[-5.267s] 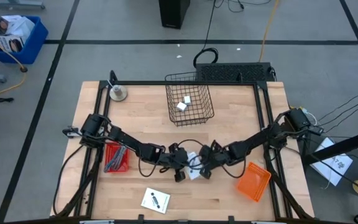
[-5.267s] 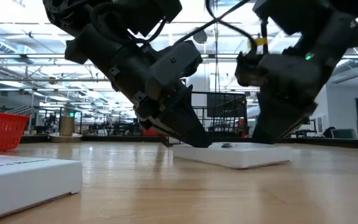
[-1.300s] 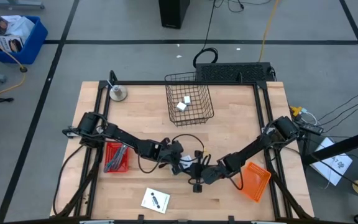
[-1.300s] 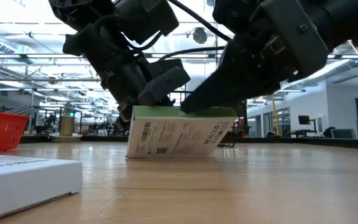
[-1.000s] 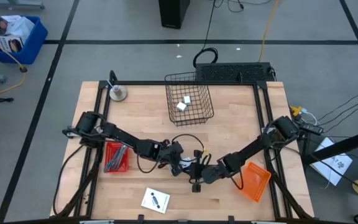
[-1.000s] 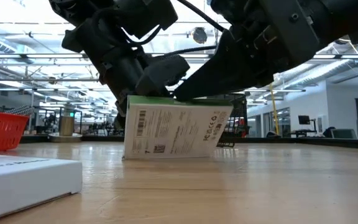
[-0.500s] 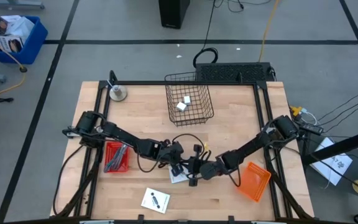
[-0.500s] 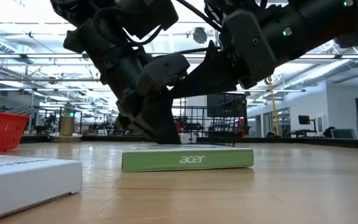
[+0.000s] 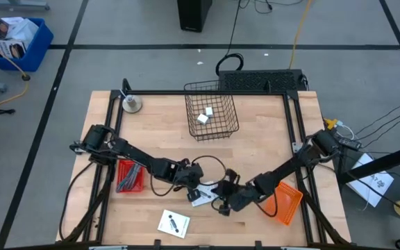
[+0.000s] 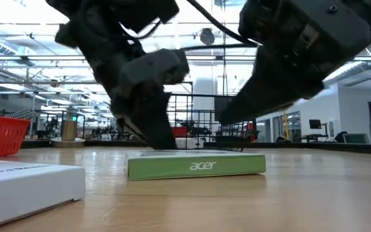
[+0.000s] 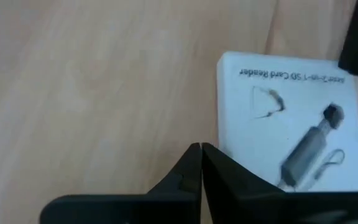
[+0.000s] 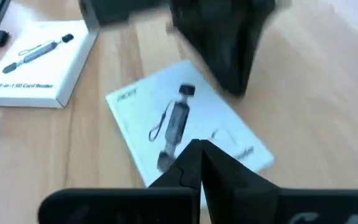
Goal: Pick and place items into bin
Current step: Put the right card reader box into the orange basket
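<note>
Wire basket [image 9: 212, 111] at table's far middle: open black mesh, holding two small white blocks [image 9: 205, 115]. Red tray [image 9: 129, 176] on left side: shallow, perforated plastic, holding a bundle of grey cable. Orange tray [image 9: 284, 202] on right side: similar perforated plastic, tilted, contents not discernible. Round metal object [image 9: 132, 105] standing at far left corner.

Wooden table [image 9: 269, 132], pale planks, dark frame rails. Flat white box [image 9: 201, 195] lying at centre front, green edge marked "acer" in low view [image 10: 196, 165], printed top showing a card reader on a loop. Second white box [image 9: 174, 223], same print, lying nearer the front edge, well apart from basket.

Left gripper [image 9: 192, 186] low at flat box's left edge, fingers [image 11: 191, 169] pressed together, holding nothing. Right gripper [image 9: 221, 199] just beside box's right edge, fingers [image 12: 194, 158] likewise closed, empty.
</note>
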`<state>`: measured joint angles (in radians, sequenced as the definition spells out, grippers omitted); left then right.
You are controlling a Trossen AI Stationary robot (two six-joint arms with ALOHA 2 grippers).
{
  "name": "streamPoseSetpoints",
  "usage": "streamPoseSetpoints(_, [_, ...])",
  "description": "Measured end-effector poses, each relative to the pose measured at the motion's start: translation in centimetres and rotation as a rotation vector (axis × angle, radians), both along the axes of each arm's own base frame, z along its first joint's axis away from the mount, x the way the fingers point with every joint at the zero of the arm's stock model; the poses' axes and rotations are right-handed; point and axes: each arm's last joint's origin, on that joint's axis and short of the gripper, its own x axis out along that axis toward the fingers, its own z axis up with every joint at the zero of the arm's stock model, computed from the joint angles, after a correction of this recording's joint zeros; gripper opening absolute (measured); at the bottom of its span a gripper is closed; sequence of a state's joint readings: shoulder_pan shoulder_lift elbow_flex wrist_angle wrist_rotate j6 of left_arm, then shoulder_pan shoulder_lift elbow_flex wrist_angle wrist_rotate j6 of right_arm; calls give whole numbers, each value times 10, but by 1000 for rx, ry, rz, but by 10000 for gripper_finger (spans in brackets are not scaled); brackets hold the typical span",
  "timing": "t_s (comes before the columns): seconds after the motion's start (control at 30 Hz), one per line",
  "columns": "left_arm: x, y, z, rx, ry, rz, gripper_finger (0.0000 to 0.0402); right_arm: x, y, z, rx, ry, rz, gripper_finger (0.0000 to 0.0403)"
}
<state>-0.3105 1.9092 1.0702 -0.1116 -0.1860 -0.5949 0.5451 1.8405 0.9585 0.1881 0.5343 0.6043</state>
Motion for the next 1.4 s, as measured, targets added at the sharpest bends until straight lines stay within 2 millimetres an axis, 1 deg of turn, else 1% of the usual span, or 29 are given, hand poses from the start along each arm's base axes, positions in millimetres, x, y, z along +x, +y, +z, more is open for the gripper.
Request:
streamPoseSetpoints(0.07, [-1, -2, 13, 26, -51, 17, 4, -5, 0, -4, 32, 43, -40, 0])
streamPoseSetpoints(0.17, [-12, -7, 36, 54, -79, 19, 9, -10, -2, -9, 91, 105, -101, 0])
streamPoseSetpoints(0.27, [-25, -15, 61, 2, -96, -61, 14, -14, -6, -14, 121, 135, -146, 0])
streamPoseSetpoints(0.33, [-29, -22, 69, -42, -105, -128, 6, -15, -7, -15, 131, 139, -153, 0])
streamPoseSetpoints(0.37, [-32, -25, 70, -45, -93, -139, 4, -14, -8, -15, 137, 138, -156, 0])
streamPoseSetpoints(0.43, [-37, -27, 63, -50, -39, -121, 5, -12, -10, -15, 174, 140, -165, 0])
streamPoseSetpoints(0.5, [-33, -28, 53, -63, -15, -105, 7, -12, -12, -16, 194, 151, -181, 0])
streamPoseSetpoints(0.57, [-33, -28, 40, -57, 52, -96, 4, -11, -13, -15, 211, 151, -183, 0])
streamPoseSetpoints(0.63, [-29, -30, 28, -71, 75, -103, 4, -11, -12, -15, 221, 149, -189, 0])
streamPoseSetpoints(0.7, [-28, -30, 19, -101, 111, -107, 6, -11, -12, -16, 241, 153, -198, 0])
streamPoseSetpoints(0.8, [-23, -32, 8, -120, 120, -110, 3, -10, -13, -16, 268, 163, -203, 0])
streamPoseSetpoints(0.93, [-19, -29, 3, -152, 130, -118, 6, -7, -16, -21, 284, 172, -206, 0])
streamPoseSetpoints(1.07, [-17, -26, 3, -175, 131, -116, 5, 1, -19, -27, 295, 147, -178, 0])
streamPoseSetpoints(1.4, [-13, -23, 3, -158, 91, -92, 3, 12, -17, -22, 264, 26, -104, 0])
